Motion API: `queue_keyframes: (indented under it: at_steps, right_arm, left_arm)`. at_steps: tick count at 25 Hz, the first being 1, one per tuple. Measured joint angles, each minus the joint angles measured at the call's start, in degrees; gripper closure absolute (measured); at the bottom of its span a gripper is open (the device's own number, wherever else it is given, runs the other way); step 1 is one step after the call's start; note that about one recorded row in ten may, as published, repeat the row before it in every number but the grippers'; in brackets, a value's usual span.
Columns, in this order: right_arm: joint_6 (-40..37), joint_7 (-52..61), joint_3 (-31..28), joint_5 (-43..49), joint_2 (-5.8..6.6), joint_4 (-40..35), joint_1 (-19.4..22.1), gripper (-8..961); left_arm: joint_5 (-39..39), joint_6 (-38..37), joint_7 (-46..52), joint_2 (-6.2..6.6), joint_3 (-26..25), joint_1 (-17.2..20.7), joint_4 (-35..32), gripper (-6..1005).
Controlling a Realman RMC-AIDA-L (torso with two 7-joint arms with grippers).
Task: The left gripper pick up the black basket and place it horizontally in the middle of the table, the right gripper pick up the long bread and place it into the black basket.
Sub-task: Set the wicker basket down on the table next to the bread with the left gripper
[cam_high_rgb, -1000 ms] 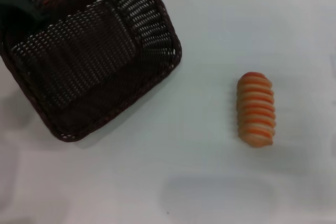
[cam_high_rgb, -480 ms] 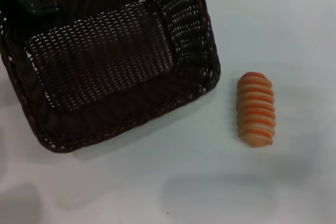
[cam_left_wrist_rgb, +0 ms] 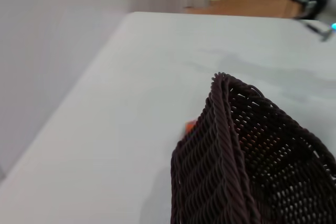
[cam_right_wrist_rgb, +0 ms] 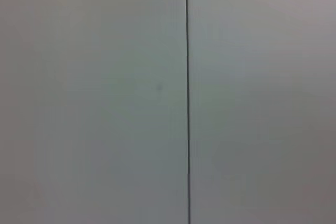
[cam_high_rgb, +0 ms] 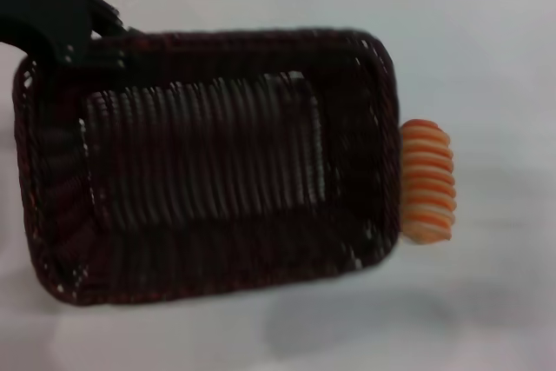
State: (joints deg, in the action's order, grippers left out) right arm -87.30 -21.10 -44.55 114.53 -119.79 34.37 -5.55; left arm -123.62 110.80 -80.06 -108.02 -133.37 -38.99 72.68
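Across the head view stretches the table [cam_high_rgb: 486, 301], plain white and matte, with a pale wall behind its far edge and one thin dark vertical seam in that wall. The right wrist view shows only such a pale flat surface with a dark seam; the right gripper appears at the top right of the left wrist view. The left wrist view looks along the tabletop toward a room with a brownish floor and dark shapes at the far end, too vague to name.

The black basket [cam_high_rgb: 208, 162] fills most of the left and middle of the head view, its long side running left to right and its open mouth facing up toward the camera. It looks held up off the table, with a soft shadow on the white surface below its near edge. The left gripper [cam_high_rgb: 82, 36] is at the basket's far left corner, its black body over the braided rim, closed on that rim. The left wrist view shows one raised corner of the basket [cam_left_wrist_rgb: 226, 150] close up.

The long bread [cam_high_rgb: 426, 182] lies on the table just beside the basket's right end, lengthwise toward the camera, its left edge hidden behind the rim.
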Motion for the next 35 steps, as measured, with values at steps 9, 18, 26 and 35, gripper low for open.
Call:
queue_keyframes:
  at_steps: [9,18,26,35]
  right_arm:
    - [-1.9,-3.4,5.0,-6.0,0.07,0.6,-0.3,280]
    - [-2.0,-3.3,5.2,-6.8,0.09,0.5,0.0,280]
    - [-2.0,-3.2,5.2,-6.8,0.18,0.3,-0.3,279]
    - [-1.8,-3.4,4.9,-6.8,0.27,0.2,-0.5,279]
  left_arm:
    - [-0.1,1.7,-6.5,0.16,0.0,-4.0,-10.4,801]
    - [-0.9,-2.3,-7.9,-0.72,0.0,-4.0,-15.6,799]
    - [-1.2,-2.5,-11.1,-0.92,-0.1,-3.9,-19.6,798]
    - [-1.1,-4.1,-13.8,-2.01,-0.5,-4.3,-24.2,796]
